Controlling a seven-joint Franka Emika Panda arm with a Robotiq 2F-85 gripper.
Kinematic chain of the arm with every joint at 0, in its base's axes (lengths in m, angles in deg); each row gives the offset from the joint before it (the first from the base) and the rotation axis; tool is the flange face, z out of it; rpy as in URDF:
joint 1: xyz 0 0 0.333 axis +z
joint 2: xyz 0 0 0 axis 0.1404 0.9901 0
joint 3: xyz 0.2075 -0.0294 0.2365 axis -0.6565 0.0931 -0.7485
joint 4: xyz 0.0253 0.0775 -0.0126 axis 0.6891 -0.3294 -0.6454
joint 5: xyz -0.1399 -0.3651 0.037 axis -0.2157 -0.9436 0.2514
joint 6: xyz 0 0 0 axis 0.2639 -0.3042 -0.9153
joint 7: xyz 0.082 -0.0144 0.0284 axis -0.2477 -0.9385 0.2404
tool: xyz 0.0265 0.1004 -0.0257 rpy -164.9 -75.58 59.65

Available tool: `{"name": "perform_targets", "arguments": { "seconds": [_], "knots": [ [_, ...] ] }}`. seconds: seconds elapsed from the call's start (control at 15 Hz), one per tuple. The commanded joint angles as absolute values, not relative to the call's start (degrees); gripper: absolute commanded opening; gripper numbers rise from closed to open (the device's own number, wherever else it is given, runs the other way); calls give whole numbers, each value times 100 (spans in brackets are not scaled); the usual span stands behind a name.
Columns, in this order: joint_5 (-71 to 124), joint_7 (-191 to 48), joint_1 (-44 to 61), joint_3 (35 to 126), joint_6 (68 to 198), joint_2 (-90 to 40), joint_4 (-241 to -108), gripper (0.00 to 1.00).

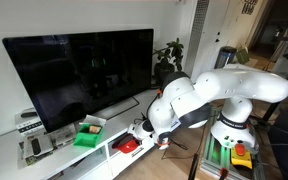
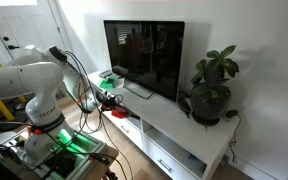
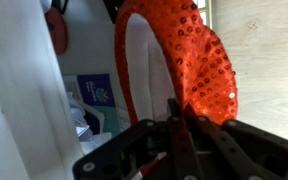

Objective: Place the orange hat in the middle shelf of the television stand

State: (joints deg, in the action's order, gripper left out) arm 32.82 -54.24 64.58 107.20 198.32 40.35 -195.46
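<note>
The orange sequined hat [image 3: 189,60] fills the wrist view, with its brim pinched between my shut gripper fingers [image 3: 179,115]. In both exterior views the hat [image 1: 129,146] [image 2: 117,111] hangs at the front of the white television stand [image 1: 44,160] [image 2: 179,135], level with its open shelf. My gripper [image 1: 144,130] [image 2: 108,100] is right at the stand's front edge, above the hat. I cannot tell whether the hat touches the shelf.
A large television [image 1: 79,70] [image 2: 144,55] stands on top of the stand. A green box [image 1: 89,133] sits on the stand near the gripper. A potted plant [image 2: 212,88] stands at the stand's far end. A blue-labelled item [image 3: 96,95] lies inside the shelf.
</note>
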Motion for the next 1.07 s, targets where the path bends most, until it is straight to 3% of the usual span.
{"name": "perform_targets", "arguments": {
  "seconds": [0.0,0.93,1.0],
  "knots": [
    [3754,-5467,7039,11081,19953,4403,-19499,1],
    [3549,-5416,7391,11037,19843,4213,-20027,1],
    [3549,-5416,7394,11032,19846,4214,-20036,5]
  ]
}}
